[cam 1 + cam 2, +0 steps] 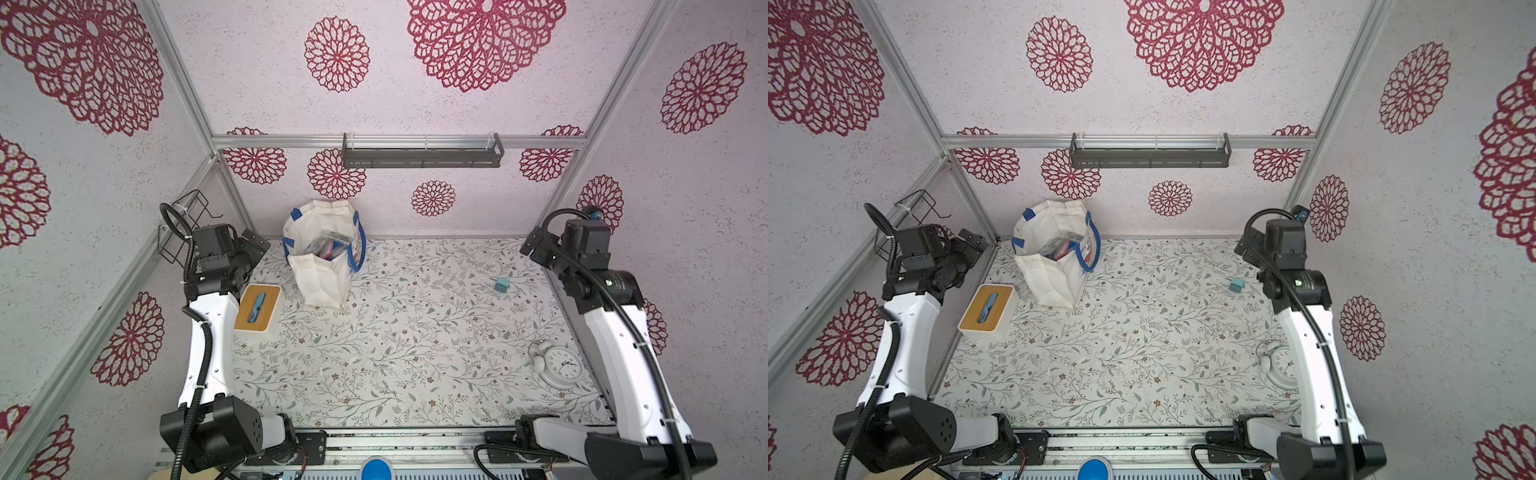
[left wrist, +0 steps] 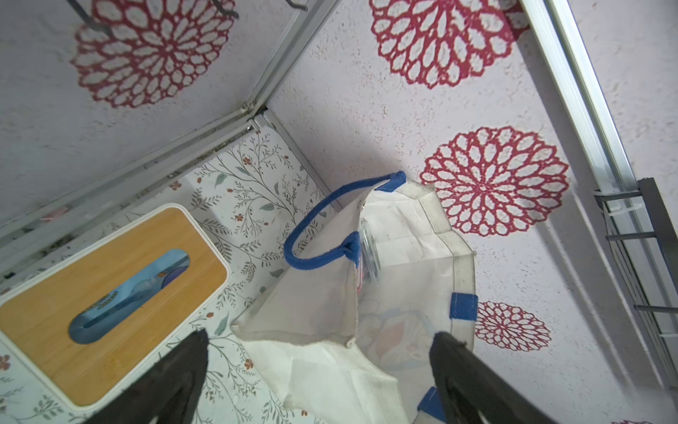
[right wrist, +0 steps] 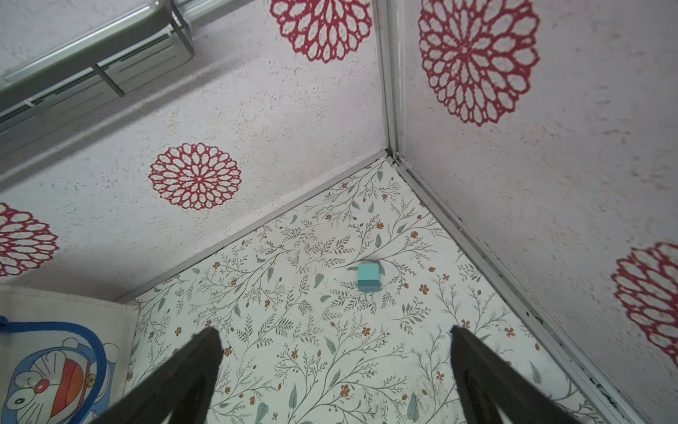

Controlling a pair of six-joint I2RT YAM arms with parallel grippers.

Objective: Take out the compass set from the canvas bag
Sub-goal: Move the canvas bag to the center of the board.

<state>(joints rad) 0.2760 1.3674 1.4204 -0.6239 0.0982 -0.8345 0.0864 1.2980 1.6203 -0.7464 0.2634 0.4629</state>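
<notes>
Hanging wide open, left tool (image 1: pixel 254 245) sits just left of the canvas bag (image 1: pixel 320 278), upper centre; right tool (image 1: pixel 530 246), also open, well apart.

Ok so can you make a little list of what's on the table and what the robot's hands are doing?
canvas bag: standing, top open, at the back of the table
inside bag: plastic cases; which one is the compass set, cannot tell
left gripper: open, empty, near the bag
right gripper: open, empty, apart from the bag
tissue box: left side
alarm clock: front right
teal block: right of the bag
</notes>
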